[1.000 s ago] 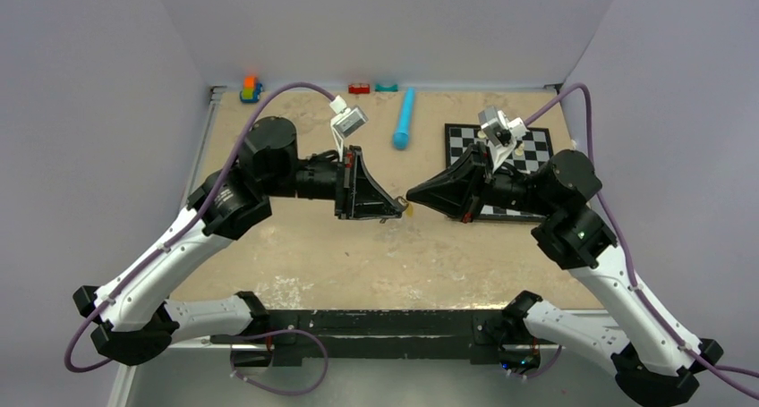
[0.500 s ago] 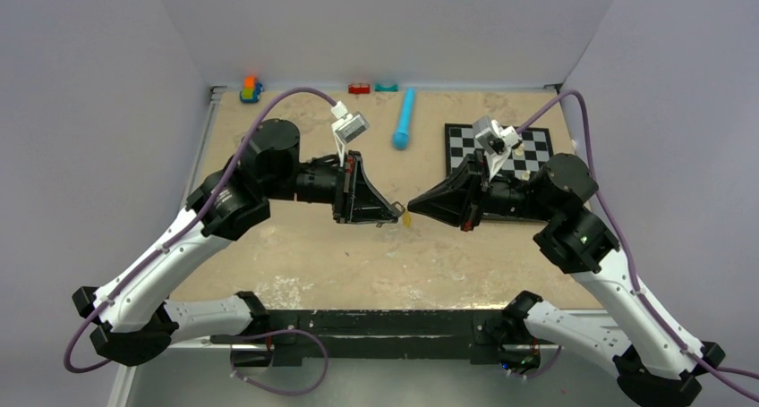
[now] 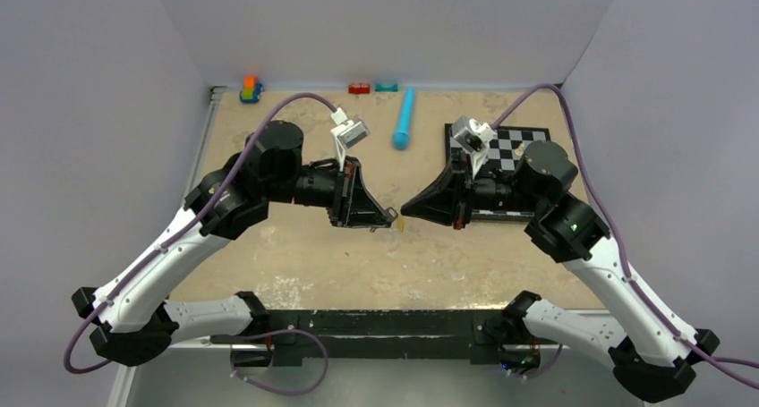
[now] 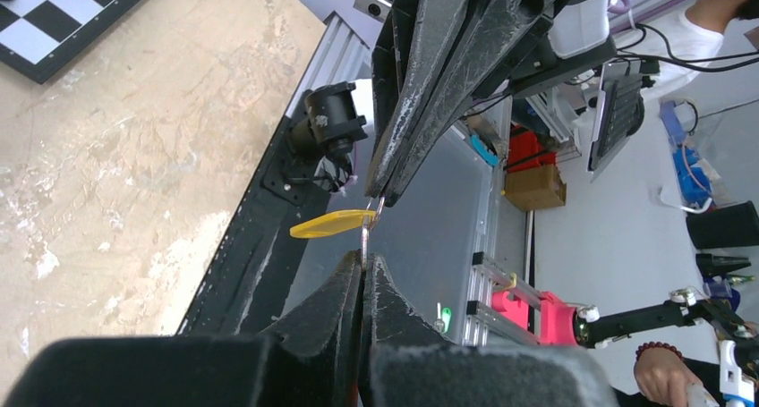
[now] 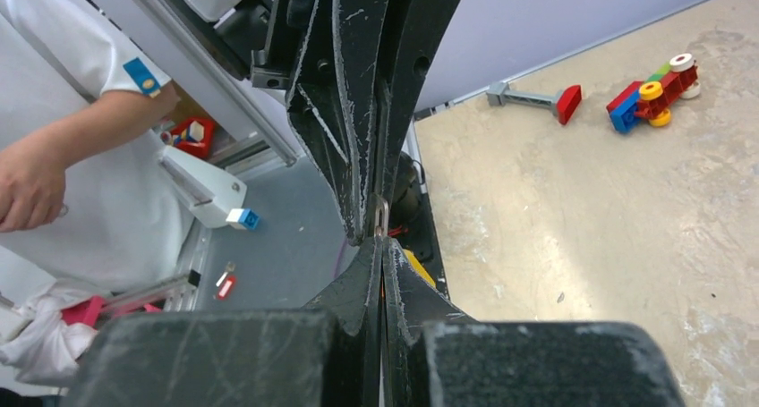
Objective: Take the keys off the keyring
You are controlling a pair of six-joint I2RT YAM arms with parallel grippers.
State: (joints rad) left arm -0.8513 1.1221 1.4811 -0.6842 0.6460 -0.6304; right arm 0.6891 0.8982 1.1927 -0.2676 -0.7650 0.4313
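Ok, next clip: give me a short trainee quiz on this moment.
1. True or false: the left gripper stands open.
2. In the top external view, left of the chessboard lies: A) a blue tube, B) a red mug, C) a green ball?
3. Fill in: the key dangling off the keyring is ___ coloured.
Key: 1 false, both it and the right gripper are shut on the keyring; 2 A; 3 brass-gold.

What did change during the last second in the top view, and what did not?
The right arm swung to its left over the chessboard, and the right gripper shifted slightly left and toward the bases. The left gripper followed a little. Unchanged: both are shut tip to tip on the keyring, with the gold key hanging from it. Nothing was released, and the blue tube stayed.
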